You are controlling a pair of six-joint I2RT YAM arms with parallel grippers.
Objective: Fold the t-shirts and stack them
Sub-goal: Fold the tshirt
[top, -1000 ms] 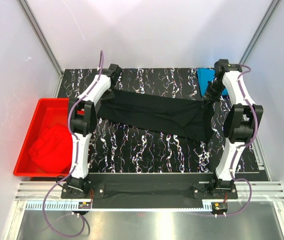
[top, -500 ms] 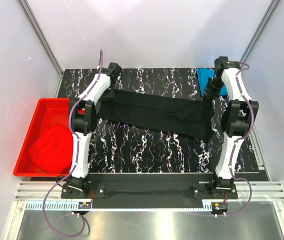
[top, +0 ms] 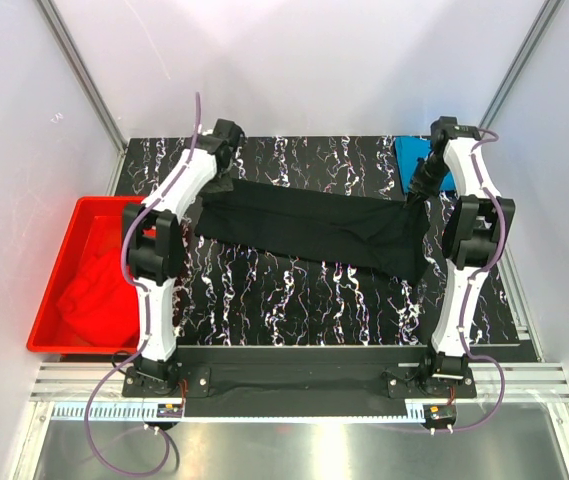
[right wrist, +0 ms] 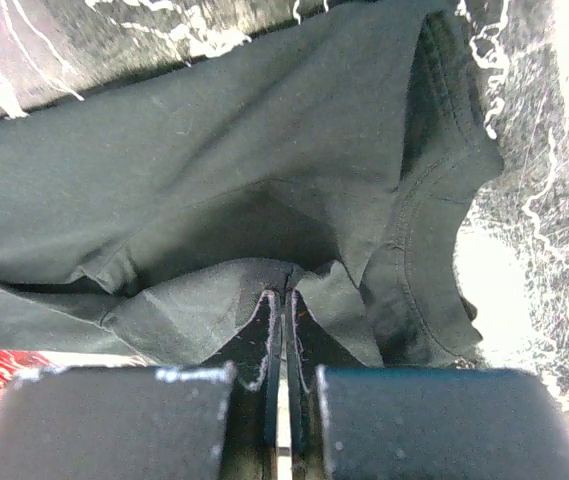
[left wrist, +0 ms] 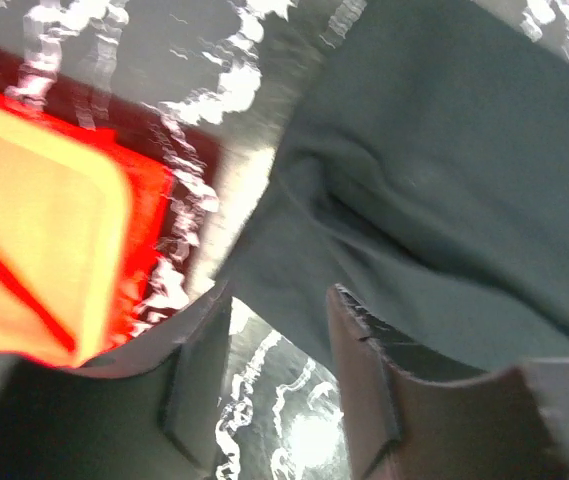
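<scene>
A black t-shirt (top: 314, 225) lies stretched across the marbled table between my two grippers. My left gripper (top: 220, 178) is at the shirt's left end. In the left wrist view its jaws (left wrist: 279, 300) stand open, with bare table between them and the shirt's edge (left wrist: 444, 200) just past the fingertips. My right gripper (top: 416, 195) is shut on a fold of the black shirt (right wrist: 214, 150) close to its collar, seen in the right wrist view (right wrist: 285, 295). A bright blue shirt (top: 414, 158) lies at the far right corner. A red shirt (top: 99, 295) sits crumpled in the tub.
A rigid red plastic tub (top: 94, 205) stands on the left part of the table; its corner shows in the left wrist view (left wrist: 149, 215). White walls and metal posts close in the far and side edges. The arm bases sit at the near edge.
My left arm has shifted, its elbow higher and its wrist a little farther back. The black shirt and my right gripper stay almost where they were.
</scene>
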